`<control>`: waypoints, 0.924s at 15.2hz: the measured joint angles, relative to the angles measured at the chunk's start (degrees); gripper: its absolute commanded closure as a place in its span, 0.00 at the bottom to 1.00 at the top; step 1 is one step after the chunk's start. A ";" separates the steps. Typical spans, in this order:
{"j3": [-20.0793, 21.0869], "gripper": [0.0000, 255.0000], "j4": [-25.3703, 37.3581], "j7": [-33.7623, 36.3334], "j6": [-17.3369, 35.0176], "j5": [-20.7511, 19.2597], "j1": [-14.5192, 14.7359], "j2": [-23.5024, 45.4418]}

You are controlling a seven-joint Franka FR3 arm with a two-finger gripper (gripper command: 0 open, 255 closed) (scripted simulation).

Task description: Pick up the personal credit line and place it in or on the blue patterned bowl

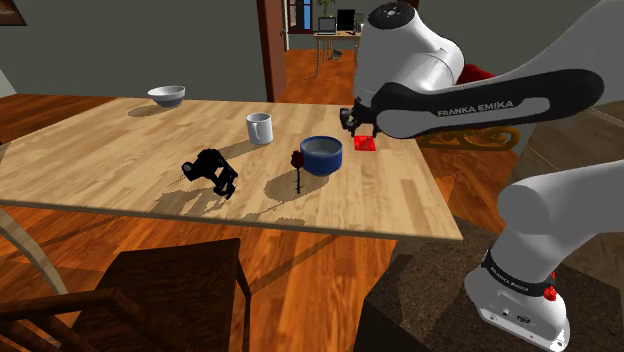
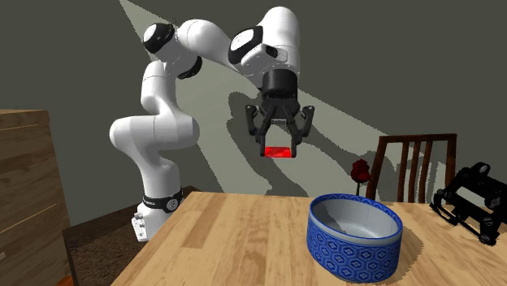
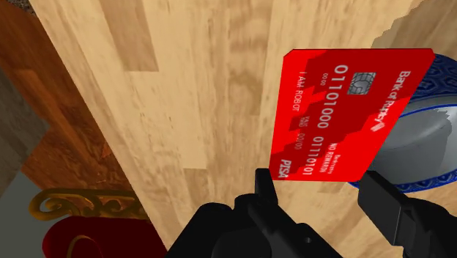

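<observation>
A red bank card (image 2: 279, 151) hangs in the air above the wooden table (image 2: 227, 236), with my gripper (image 2: 280, 138) shut on its edge. In the wrist view the card (image 3: 344, 110) stands between the two black fingers (image 3: 265, 189), its printed face showing. The blue patterned bowl (image 2: 354, 236) sits on the table below and to the second exterior view's right of the card; its inside is grey. In the shoulder view the card (image 1: 365, 144) hovers just right of the bowl (image 1: 321, 155), under my gripper (image 1: 358, 128). Part of the bowl's rim (image 3: 439, 80) shows behind the card.
A white mug (image 1: 260, 128), a white bowl (image 1: 166, 96), a black gadget (image 1: 211, 172) and a dark red rose (image 1: 295, 165) also stand on the table (image 1: 100, 160). A wooden chair (image 1: 150, 300) is at the near edge. A red armchair (image 3: 88, 234) stands off the table's side.
</observation>
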 measured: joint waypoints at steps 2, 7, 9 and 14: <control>2.23 1.00 3.54 0.64 1.42 -1.78 -4.08 4.29; 11.12 1.00 14.08 4.27 2.97 -8.00 -16.01 15.61; 16.09 1.00 18.57 6.40 2.61 -11.37 -21.47 20.13; 30.55 1.00 25.92 12.31 2.28 -20.43 -35.96 29.56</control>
